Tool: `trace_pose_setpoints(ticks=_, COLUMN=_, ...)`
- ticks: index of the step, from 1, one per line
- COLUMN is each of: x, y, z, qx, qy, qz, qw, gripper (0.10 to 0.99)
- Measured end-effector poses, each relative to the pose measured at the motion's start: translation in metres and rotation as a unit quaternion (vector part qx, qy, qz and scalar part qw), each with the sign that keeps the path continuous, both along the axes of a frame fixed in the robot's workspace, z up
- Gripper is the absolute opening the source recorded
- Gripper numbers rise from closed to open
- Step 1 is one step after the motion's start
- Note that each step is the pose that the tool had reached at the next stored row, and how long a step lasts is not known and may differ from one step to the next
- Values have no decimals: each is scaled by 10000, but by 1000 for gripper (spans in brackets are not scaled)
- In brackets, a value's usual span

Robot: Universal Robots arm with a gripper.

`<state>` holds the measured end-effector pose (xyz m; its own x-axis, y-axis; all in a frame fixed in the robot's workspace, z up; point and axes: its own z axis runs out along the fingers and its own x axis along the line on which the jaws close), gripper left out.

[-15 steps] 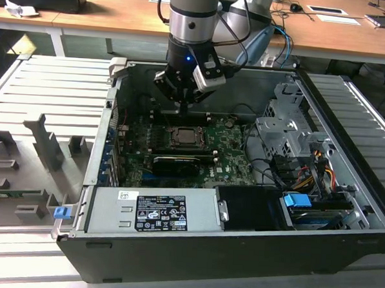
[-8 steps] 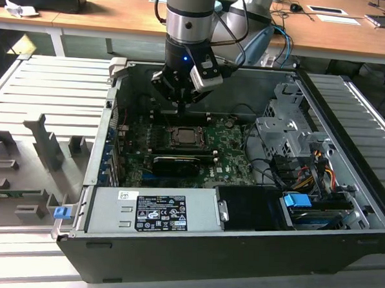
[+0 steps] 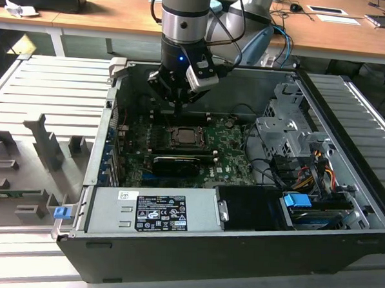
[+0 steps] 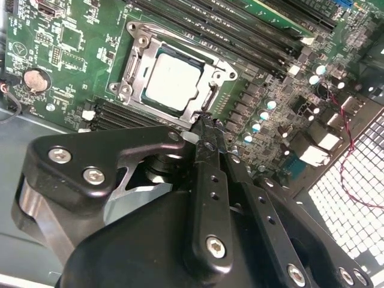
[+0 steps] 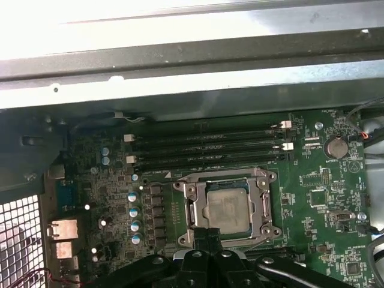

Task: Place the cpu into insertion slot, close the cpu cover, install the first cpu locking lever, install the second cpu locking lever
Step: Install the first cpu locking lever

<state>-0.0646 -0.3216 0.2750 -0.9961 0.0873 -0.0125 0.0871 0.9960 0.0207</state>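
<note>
The gripper [image 4: 204,122] was shut with nothing in it, just by the cover [image 4: 135,72] over the cpu [image 4: 173,81]. The cover looked thin, stiff and light; push its edge.

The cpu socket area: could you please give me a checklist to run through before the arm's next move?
1. cpu lying flat and square inside the frame: ok.
2. cpu cover down around the chip: ok.
3. Cover latched down: cannot tell.
4. gripper shut, with its tips over the cover: ok.
5. Tips actually touching the cover: cannot tell.
</note>
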Motion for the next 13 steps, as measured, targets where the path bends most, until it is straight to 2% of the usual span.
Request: trace_pose_setpoints(ticks=13, x=-132, y=0, z=-5, qx=1, qy=-35, qz=33, qw=10000, gripper=106)
